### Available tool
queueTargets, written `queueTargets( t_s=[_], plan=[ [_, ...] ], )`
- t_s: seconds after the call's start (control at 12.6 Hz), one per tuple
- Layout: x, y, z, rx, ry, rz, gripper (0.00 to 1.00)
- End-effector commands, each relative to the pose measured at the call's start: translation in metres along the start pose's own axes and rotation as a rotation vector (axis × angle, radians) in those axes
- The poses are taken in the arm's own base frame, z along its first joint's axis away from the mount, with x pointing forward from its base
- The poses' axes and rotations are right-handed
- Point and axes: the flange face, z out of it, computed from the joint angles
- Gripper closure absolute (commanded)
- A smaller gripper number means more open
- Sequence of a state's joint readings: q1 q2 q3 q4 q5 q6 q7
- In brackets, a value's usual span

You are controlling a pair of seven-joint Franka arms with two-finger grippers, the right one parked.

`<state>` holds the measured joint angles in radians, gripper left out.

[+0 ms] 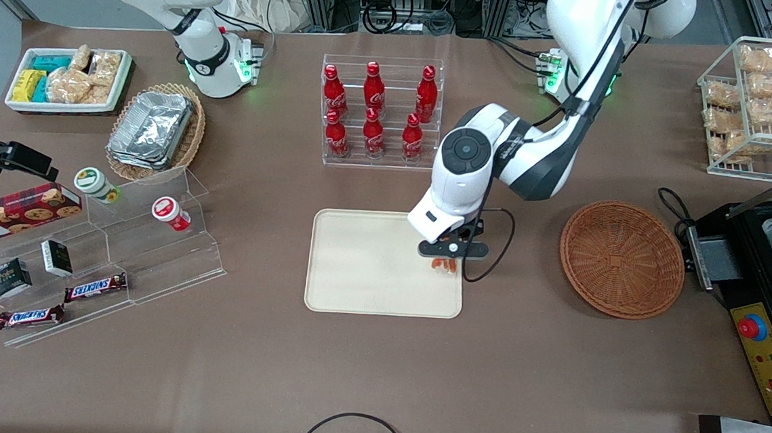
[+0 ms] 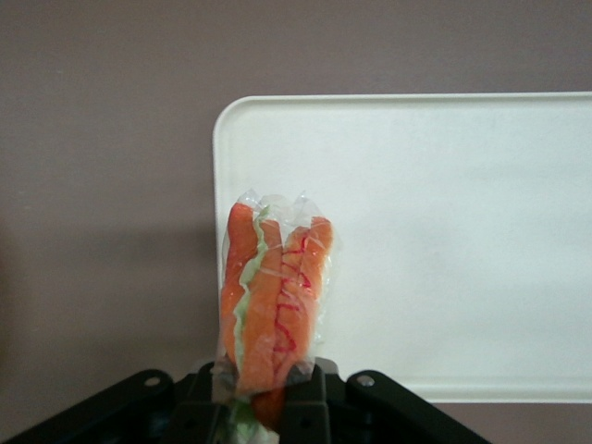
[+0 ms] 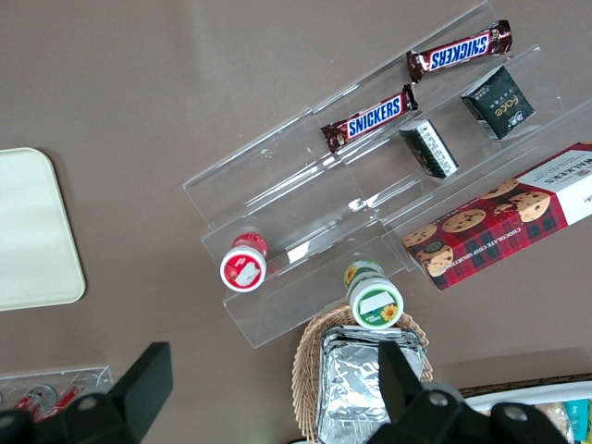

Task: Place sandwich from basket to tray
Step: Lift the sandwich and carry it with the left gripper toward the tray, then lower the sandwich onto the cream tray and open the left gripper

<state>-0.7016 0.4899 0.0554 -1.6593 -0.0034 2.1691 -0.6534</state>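
- The gripper (image 1: 446, 260) is clenched on the sandwich (image 2: 270, 296), holding the wrapped wedge by one end so that most of it sticks out past the fingers. It hangs over the tray (image 1: 362, 269), at the tray's edge toward the basket (image 1: 621, 258).
- The hold looks narrow, on slippery clear wrap. If the fingers have more film than bread, I judge the wedge could slide or swing out on its own, and not land where it is meant to.
- In the wrist view the sandwich sits close to a rounded corner of the tray, partly over the rim. Let go here, it could tip off onto the brown counter (image 1: 374, 379) or come to rest leaning on the low rim, not flat inside.
- How high it hangs above the tray cannot be told. A release from too high would likely let the wedge bounce or roll, since the tray is smooth.
- The basket lies well apart from the tray and is empty, so it poses no hazard. The rack of red bottles (image 1: 376, 110), farther from the front camera than the tray, matters only if the arm swings wide when it pulls away.
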Motion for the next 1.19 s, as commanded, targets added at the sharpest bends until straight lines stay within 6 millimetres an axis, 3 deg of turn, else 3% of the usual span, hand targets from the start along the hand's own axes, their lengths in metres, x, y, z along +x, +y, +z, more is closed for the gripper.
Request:
queueTargets(
  t_s=[0.0, 0.4, 0.88, 1.12],
  plan=[
    [0.007, 0.016, 0.021, -0.025, 0.006, 0.009, 0.82],
    [0.003, 0.025, 0.065, -0.027, 0.007, 0.027, 0.79],
    [-0.002, 0.025, 0.082, -0.010, -0.015, 0.045, 0.76],
    [-0.007, 0.029, 0.090, -0.002, -0.024, 0.051, 0.60]
  ],
)
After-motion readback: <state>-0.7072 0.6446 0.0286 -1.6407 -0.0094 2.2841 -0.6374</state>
